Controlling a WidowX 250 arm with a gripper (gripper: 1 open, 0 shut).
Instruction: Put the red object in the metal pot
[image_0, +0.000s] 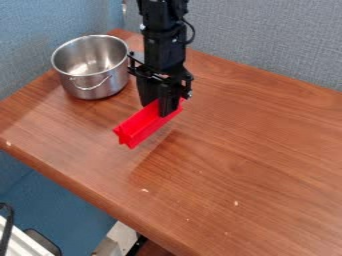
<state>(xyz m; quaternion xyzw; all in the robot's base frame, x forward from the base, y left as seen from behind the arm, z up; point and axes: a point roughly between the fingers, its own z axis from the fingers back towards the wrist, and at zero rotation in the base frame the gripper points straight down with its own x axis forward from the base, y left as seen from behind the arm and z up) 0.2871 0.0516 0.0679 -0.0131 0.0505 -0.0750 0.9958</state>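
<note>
Pinching red bar (144, 126) in gripper (163, 104), near bench's (201, 170) left edge; just beside metal pot (91, 67) at far-left corner.

Soft, fairly bright light; faint glare, slightly grainy detail

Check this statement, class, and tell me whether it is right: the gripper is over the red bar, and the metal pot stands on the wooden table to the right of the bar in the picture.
The side is wrong: the camera view shows the metal pot to the left of the red bar. The rest of the statement can stand.
</note>
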